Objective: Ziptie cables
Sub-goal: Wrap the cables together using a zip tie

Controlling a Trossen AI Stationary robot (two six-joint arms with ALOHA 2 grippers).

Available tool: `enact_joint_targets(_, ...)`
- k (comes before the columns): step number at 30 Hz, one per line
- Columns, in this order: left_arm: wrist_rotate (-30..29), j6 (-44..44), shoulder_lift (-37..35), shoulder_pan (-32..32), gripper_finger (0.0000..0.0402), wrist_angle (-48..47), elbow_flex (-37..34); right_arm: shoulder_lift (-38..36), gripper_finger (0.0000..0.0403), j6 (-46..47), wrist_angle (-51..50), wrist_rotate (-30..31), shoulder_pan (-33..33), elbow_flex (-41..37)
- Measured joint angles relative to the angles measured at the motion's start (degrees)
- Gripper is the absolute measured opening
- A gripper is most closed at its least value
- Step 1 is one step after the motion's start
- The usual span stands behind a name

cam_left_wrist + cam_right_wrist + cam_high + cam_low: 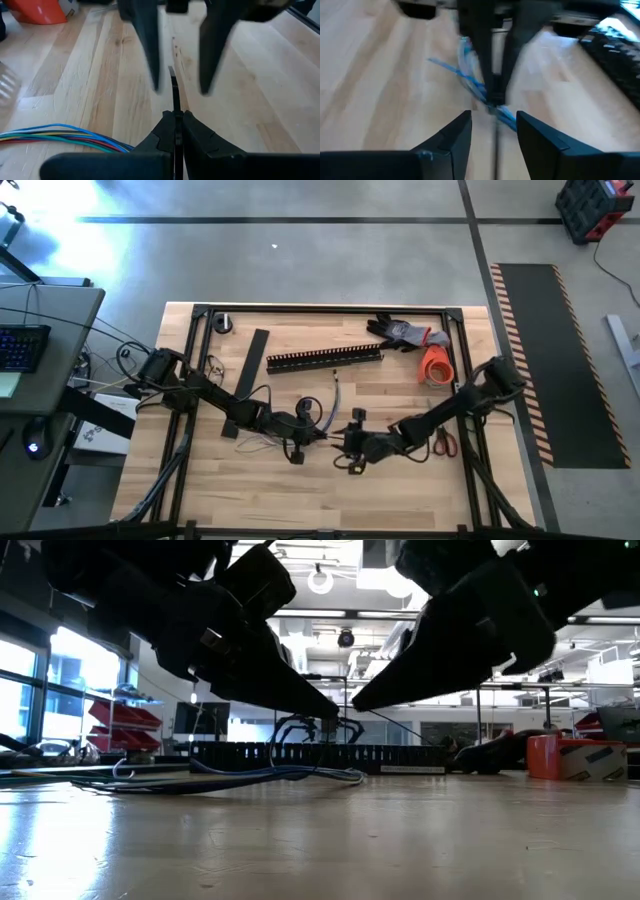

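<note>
The bench (pixel 200 480) carries everything; the two arms meet low over its middle, toward the near edge. The channel (pixel 325 359) lies across the far half, with a glove (pixel 405 333) and an orange tape roll (pixel 436 366) toward the far right corner and scissors (pixel 446 443) by the right edge.

The left gripper (pixel 176 120) has its fingers together, clamped on the ziptie (pixel 174 95), a thin dark strip that sticks out ahead of the tips. The right gripper (pixel 494 125) faces it tip to tip, its fingers apart with the strip running in the gap between them, not gripped as far as the wrist views show.

The cables (pixel 250 776) lie on the wood just under and left of the grippers, their coloured strands (pixel 60 137) trailing toward the left edge.

The step in hand looks like a handover or re-grip of the ziptie, with the cables not yet encircled. Next, the right fingers likely need to close squarely on the strip's free end so it can be led around the bundle.
</note>
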Motion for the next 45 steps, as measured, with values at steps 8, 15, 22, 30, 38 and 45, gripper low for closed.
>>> enact_joint_targets(8, 0.0, 0.0, 0.0, -0.3, 0.0, -0.1, 0.0, 2.8, 0.0097, -1.6, 1.2, 0.2, -0.6, 2.0)
enact_joint_targets(15, -0.2, 0.0, 0.0, -0.5, 0.0, -0.4, 0.0, 2.8, 0.0007, 0.5, -0.7, 1.8, -0.6, 2.1)
enact_joint_targets(22, 0.0, 0.9, 0.1, -0.1, 0.0, -1.8, 0.0, 2.7, 0.0001, 9.9, -7.6, 3.9, 2.2, 2.2)
enact_joint_targets(30, -0.2, 0.9, 0.1, 0.4, 0.0, -4.1, -0.2, 2.8, 0.0, 30.8, -23.4, 6.3, 10.7, 2.0)
enact_joint_targets(38, -0.2, 0.6, 0.1, 0.4, 0.0, -4.2, -0.2, -1.9, 0.0003, 37.4, -29.8, 5.5, 15.1, 2.0)
enact_joint_targets(45, -0.2, 0.3, 0.1, 0.4, 0.0, -4.2, -0.2, -6.3, 0.009, 24.6, -24.7, 5.6, 10.7, 1.3)
